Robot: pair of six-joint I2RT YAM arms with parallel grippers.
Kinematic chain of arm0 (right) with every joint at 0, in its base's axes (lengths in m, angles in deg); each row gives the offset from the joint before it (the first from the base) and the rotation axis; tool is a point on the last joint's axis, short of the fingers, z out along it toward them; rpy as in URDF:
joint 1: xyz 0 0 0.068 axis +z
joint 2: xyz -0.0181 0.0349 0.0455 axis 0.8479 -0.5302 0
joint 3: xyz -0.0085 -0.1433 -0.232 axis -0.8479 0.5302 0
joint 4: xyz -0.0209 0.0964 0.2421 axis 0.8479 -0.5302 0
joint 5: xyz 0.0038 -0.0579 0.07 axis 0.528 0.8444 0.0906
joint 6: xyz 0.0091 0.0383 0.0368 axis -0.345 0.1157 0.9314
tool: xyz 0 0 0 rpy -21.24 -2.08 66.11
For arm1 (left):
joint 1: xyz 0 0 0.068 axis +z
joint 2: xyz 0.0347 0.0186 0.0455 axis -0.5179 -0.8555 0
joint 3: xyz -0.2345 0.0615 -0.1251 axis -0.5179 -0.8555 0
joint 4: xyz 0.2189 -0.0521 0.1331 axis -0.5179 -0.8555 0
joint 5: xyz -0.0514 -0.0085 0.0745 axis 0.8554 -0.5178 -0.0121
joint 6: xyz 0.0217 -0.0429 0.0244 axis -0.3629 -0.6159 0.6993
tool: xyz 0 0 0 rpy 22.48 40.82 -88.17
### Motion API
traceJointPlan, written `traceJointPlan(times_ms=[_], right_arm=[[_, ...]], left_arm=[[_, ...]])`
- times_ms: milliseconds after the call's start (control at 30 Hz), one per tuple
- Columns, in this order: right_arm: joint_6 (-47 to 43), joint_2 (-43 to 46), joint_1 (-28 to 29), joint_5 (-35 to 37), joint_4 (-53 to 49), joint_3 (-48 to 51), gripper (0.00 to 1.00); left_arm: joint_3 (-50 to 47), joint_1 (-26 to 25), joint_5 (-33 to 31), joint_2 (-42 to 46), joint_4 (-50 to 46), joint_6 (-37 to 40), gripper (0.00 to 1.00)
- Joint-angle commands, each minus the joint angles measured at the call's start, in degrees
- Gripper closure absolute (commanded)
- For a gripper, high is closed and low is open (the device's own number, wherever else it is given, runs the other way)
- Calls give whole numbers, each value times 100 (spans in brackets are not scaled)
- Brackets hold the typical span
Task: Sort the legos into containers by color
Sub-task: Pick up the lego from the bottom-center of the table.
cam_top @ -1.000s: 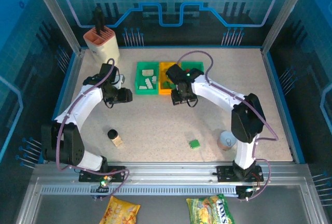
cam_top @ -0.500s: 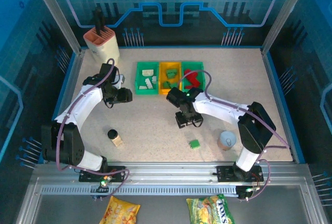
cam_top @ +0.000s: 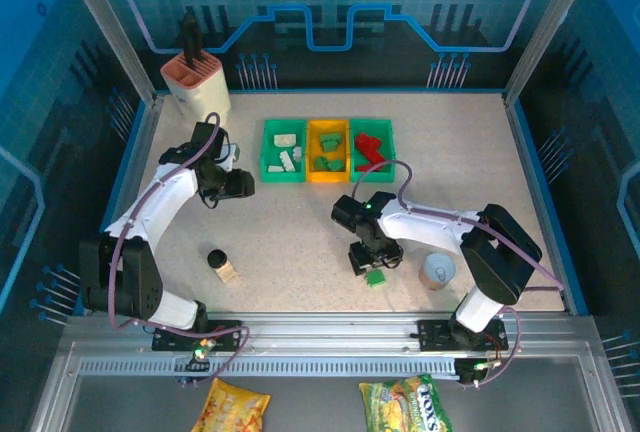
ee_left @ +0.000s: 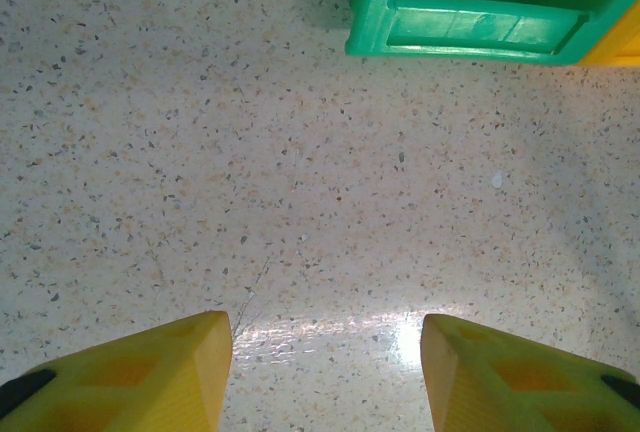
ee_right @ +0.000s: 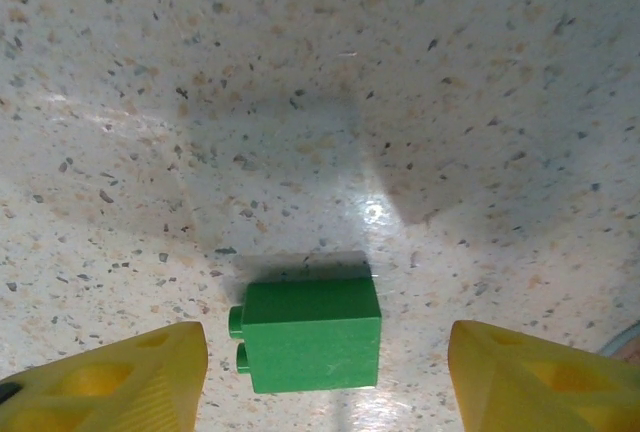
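Three small bins are lined up at the far side of a speckled table (cam_top: pixel 280 232). Cream bricks (cam_top: pixel 287 157) are held in the left green bin (cam_top: pixel 266 150), green bricks (cam_top: pixel 327 162) in the orange middle bin (cam_top: pixel 327 179), red bricks (cam_top: pixel 368 147) in the right green bin (cam_top: pixel 391 148). One loose green brick (ee_right: pixel 310 337) is flanked, untouched, by the wide-spread jaws of the right gripper (ee_right: pixel 322 327). The left gripper (ee_left: pixel 322 352) is held over bare table beside the left green bin, jaws apart and empty.
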Motion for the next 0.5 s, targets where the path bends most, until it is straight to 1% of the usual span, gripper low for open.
traceJointPlan(times_ms=[0, 200, 467], right_arm=[[216, 97, 95, -309, 144, 206, 33], [334, 46, 114, -509, 376, 468, 35], [347, -128, 160, -521, 396, 513, 38]], left_arm=[[-9, 53, -62, 33, 2, 91, 46], [-22, 62, -64, 35, 19, 78, 46], [-11, 62, -46, 13, 18, 79, 46]])
